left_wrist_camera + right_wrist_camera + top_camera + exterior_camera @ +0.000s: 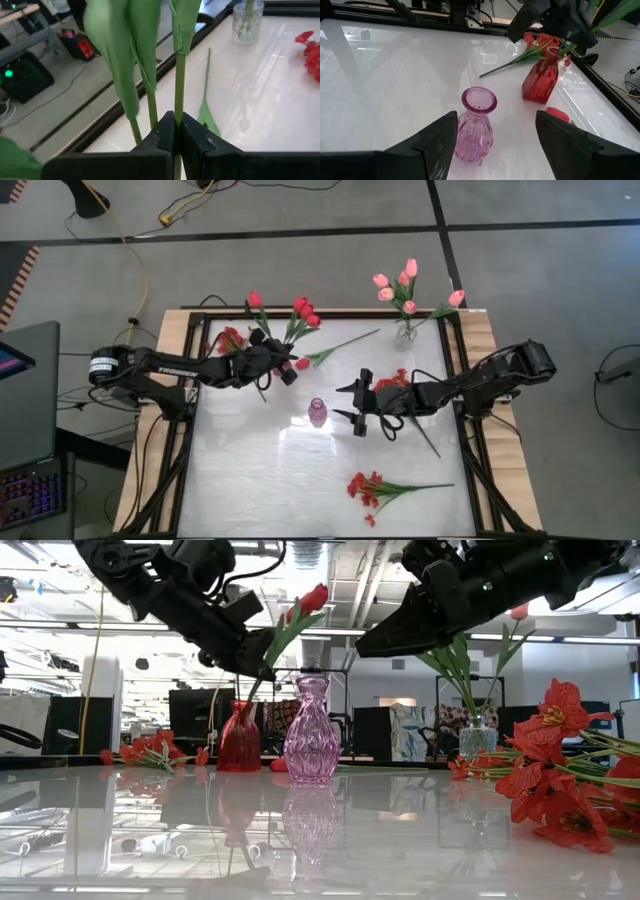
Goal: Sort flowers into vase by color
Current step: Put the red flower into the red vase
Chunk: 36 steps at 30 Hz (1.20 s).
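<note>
My left gripper (178,131) is shut on a red tulip (313,598), held above the red vase (540,82). Two more leafy stems (131,60) stand right beside the held one, and other red tulips (305,310) rise from that vase. The pink vase (317,412) stands upright and empty at mid-table. My right gripper (340,402) hovers open just to its right, a finger on either side of it in the right wrist view. Pink tulips (405,280) stand in a clear vase (405,332) at the back. My left gripper pinches the tulip's thin green stem (179,95) between its two fingers, below the leaves. The fingers come from the table's left, slanting slightly down, and lie across the stem. The tulip stands tilted, bloom up, and its lower stem reaches down toward the red vase's mouth (240,705).
One red tulip (302,364) lies on the table beside the red vase, its stem (345,345) pointing to the far right. Red blossom bunches lie at far left (230,340), under my right arm (395,380) and near the front edge (368,488).
</note>
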{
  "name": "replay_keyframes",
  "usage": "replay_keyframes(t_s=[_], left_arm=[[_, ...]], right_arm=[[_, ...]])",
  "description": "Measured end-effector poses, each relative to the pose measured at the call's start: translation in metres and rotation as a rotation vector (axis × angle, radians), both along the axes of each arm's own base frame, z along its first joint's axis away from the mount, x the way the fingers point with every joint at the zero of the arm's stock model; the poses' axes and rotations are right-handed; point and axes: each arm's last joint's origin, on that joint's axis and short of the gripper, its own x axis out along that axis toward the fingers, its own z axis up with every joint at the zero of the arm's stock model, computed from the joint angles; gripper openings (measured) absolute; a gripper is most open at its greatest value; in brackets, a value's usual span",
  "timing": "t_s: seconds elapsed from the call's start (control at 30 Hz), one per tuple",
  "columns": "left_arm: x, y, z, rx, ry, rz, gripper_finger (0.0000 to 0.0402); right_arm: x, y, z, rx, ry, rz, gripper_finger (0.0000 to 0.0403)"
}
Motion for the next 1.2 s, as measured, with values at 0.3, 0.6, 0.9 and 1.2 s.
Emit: replay_keyframes(t_s=[0.3,0.6,0.9,1.2], left_arm=[[-0.003,0.0,-0.006,-0.024,-0.004,0.023,0.0009],[-0.003,-0.003,-0.006,-0.036,0.019,-0.043,0.0107],[-0.02,-0.009,0.014,-0.043,0.047,-0.082,0.0198],[-0.043,-0.02,0.031,-0.157,0.06,-0.287,0.0208]], right_arm=[[0.0,0.0,-0.001,-0.002,0.01,0.0,0.0295],[0.0,0.0,-0.001,-0.002,0.012,0.0,0.0295],[0.0,0.0,-0.001,-0.002,0.011,0.0,0.0295],[0.0,0.0,-0.001,-0.002,0.011,0.0,0.0295]])
